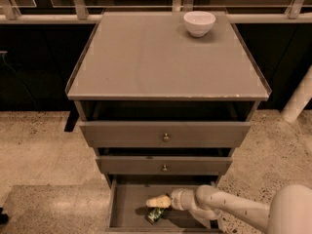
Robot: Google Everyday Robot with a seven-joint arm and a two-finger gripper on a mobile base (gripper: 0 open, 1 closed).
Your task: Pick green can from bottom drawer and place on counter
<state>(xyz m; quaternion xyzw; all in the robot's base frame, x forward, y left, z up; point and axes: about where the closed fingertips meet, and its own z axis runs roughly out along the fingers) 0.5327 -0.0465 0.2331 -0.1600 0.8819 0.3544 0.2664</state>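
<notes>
The bottom drawer [126, 208] is pulled out at the foot of the cabinet. The green can [155, 214] lies on its side inside it, near the middle of the tray. My gripper [158, 201] reaches into the drawer from the right on a white arm. Its pale tip sits just above and behind the can, very close to it, and I cannot tell whether they touch. The counter [146, 57] is the wide flat grey-brown top above the drawers.
A white bowl [199, 22] stands at the counter's far right corner. Two taller drawers with round knobs [166, 137] sit above the bottom one, each slightly ajar. Speckled stone floor [39, 150] surrounds the cabinet, with a pale post [298, 101] at the right.
</notes>
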